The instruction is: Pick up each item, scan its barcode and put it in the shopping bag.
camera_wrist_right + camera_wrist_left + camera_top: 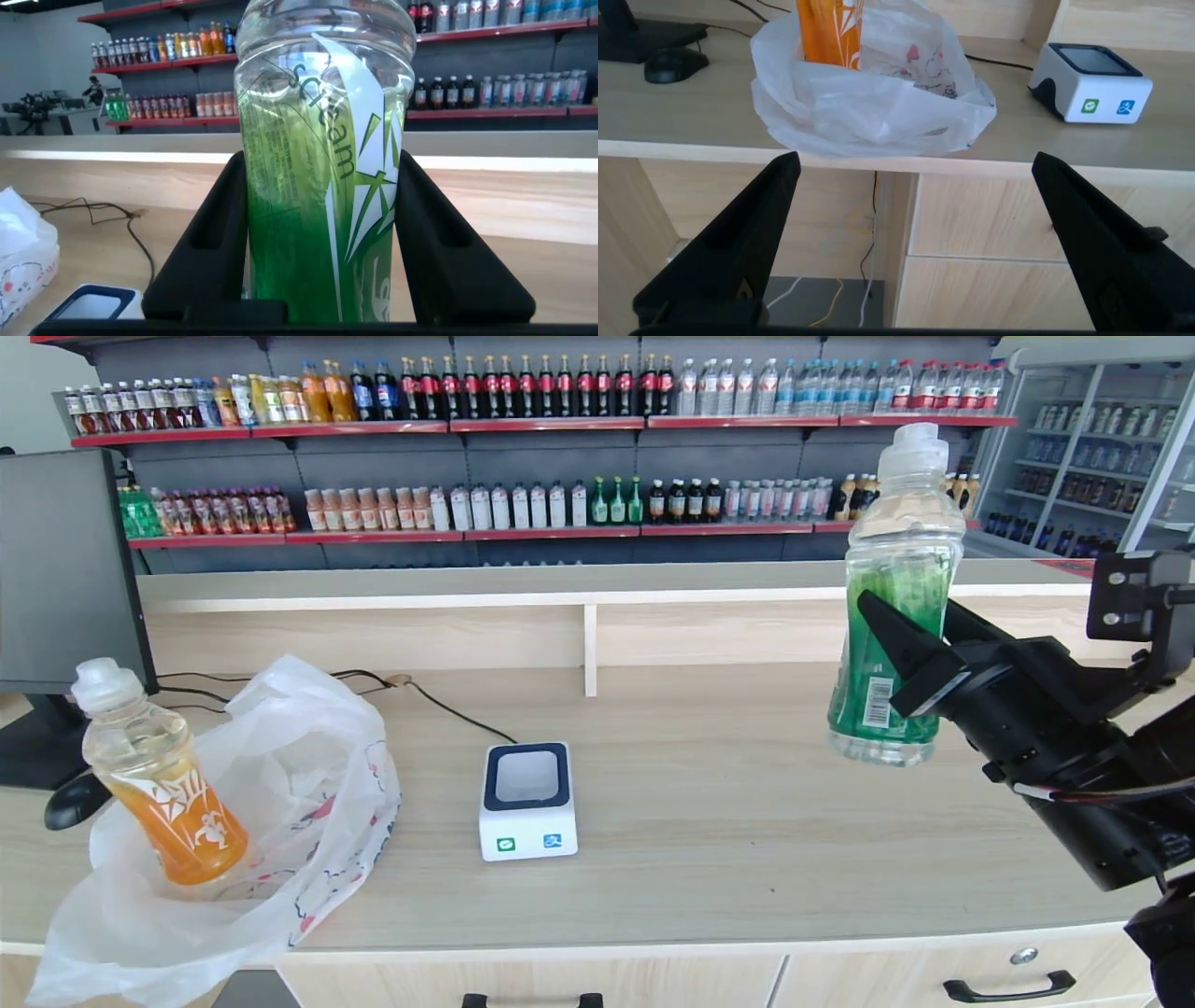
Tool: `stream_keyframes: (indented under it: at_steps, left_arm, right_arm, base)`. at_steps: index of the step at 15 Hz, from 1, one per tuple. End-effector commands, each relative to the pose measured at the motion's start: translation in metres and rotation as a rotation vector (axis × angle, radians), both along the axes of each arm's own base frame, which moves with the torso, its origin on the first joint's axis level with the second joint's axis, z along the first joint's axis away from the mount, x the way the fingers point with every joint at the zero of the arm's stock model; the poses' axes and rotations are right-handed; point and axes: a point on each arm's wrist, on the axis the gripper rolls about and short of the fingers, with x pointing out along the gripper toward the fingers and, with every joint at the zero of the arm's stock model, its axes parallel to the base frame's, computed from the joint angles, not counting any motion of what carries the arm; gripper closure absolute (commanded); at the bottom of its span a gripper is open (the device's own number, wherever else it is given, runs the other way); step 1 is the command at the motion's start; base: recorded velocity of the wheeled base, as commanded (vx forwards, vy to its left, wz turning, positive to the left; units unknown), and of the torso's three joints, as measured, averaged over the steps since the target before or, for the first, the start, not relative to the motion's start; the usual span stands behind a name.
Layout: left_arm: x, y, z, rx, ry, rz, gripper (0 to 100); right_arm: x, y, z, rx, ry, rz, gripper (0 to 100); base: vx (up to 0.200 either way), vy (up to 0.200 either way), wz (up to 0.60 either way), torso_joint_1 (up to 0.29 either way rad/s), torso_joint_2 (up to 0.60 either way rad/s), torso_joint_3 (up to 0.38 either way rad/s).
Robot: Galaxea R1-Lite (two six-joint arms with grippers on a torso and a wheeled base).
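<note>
Over the light wooden counter [747, 821], the right gripper [901, 635] is clamping the clear green-labelled plastic bottle [896, 569]; the left gripper [915, 163] is hanging wide open, empty. The small white box scanner [527, 800] is needing the barcode [878, 702] squarely facing it.

At the right of the head view we see the green bottle [892, 644]: clear above, with a white cap, a green label crossed by white blade-like streaks, and a white barcode patch with black bars. The right gripper [898, 633] is black. At lower left, the orange bottle [159, 775] is orange below and pale yellow above, with white angular figures. The shopping bag [308, 784] is translucent white with red and dark print. The scanner [527, 800] is white, its grey window framed in navy, with one green and one blue square. The counter [747, 821] is pale wood grain.
</note>
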Motion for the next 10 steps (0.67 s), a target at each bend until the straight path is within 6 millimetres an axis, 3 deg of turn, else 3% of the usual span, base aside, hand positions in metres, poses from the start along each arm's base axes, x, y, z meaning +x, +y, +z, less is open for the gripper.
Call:
stream_keyframes:
  at_steps: [1, 10]
  left_arm:
    - [0.0, 0.0, 0.0, 0.0, -0.001, 0.0, 0]
    - [0.0, 0.0001, 0.0, -0.022, -0.001, 0.003, 0]
  right_arm:
    - [-0.0049, -0.0021, 0.0034, 0.007, -0.013, 0.001, 100]
    - [-0.0055, -0.0019, 0.0059, 0.038, -0.014, 0.015, 100]
  base:
    - [0.0, 0.2, 0.0, 0.002, 0.0, -0.002]
    - [0.0, 0.2, 0.0, 0.002, 0.0, 0.002]
